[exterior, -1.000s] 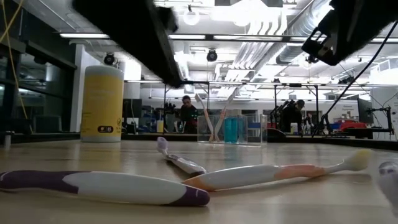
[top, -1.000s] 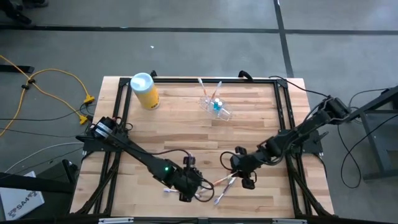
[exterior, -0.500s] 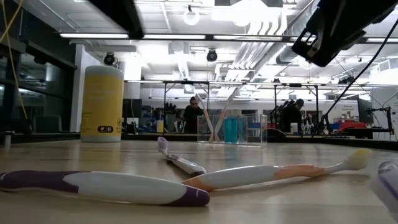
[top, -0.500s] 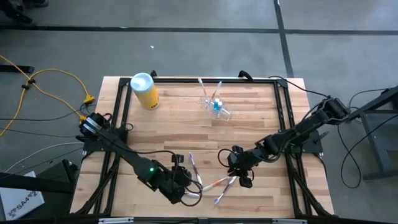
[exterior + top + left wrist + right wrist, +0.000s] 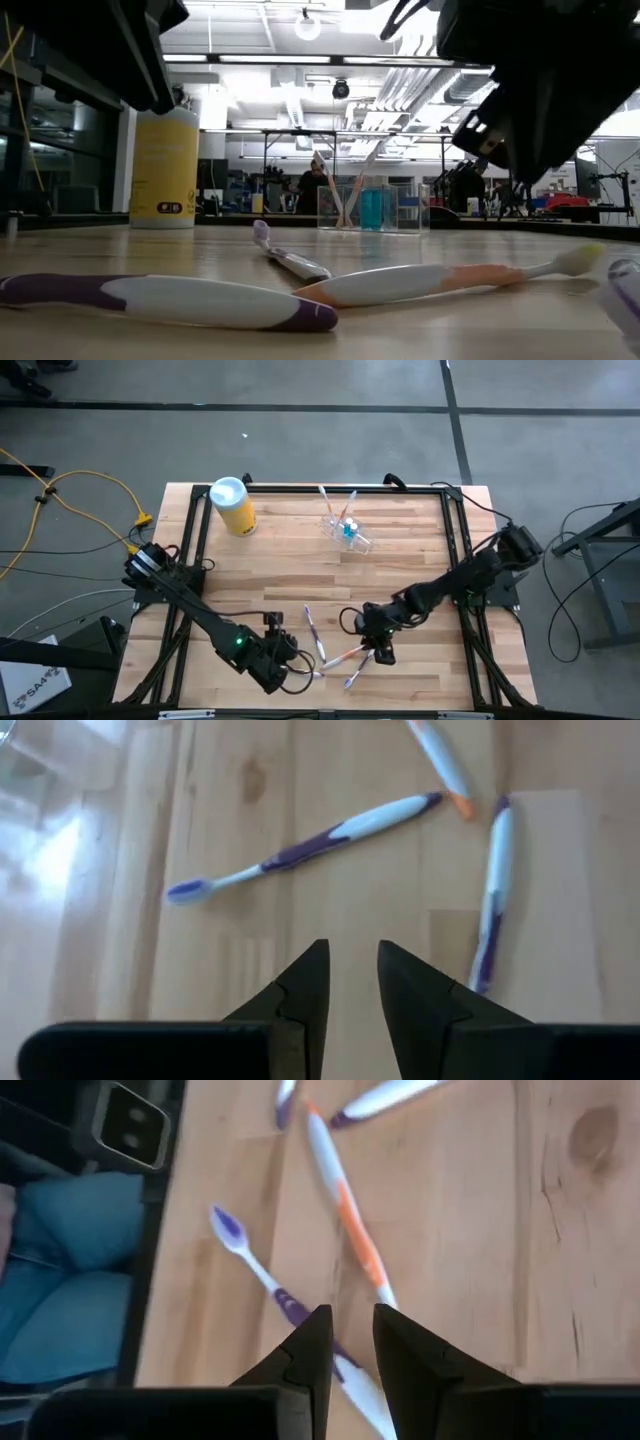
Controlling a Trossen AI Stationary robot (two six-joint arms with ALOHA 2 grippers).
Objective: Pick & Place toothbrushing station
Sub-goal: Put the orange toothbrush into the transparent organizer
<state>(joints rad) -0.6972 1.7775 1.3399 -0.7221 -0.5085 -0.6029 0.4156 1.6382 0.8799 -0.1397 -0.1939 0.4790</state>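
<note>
From above: the toothbrushing station [image 5: 346,528], a clear holder cup, sits at the far middle of the worktop [image 5: 400,575] with a couple of brushes poking out, well apart from both arms. The yellow canister [image 5: 232,506] stands off at the far left corner. Near the front edge four loose brushes lie in a fan. The left gripper [image 5: 283,673] hangs beside them on its own side, the right gripper [image 5: 378,646] just over their other ends, so I'd guess each arm is lining up on a brush to carry to the cup.

Down at worktop height: the purple-and-white toothbrush [image 5: 170,301] lies nearest, the orange-handled toothbrush [image 5: 440,280] crosses behind it, and the station shows far back, upright. Dark arm parts loom overhead.

Left wrist camera: the left gripper's fingers [image 5: 305,995] stand a narrow gap apart with nothing between them, bare wood below, and a purple brush [image 5: 310,845] lies ahead, flat and untouched.

Right wrist camera: fingers [image 5: 308,1350] likewise narrowly parted and empty, poised right above where the orange brush and a purple-headed one [image 5: 265,1280] converge. Looks like that crossing is the target.
</note>
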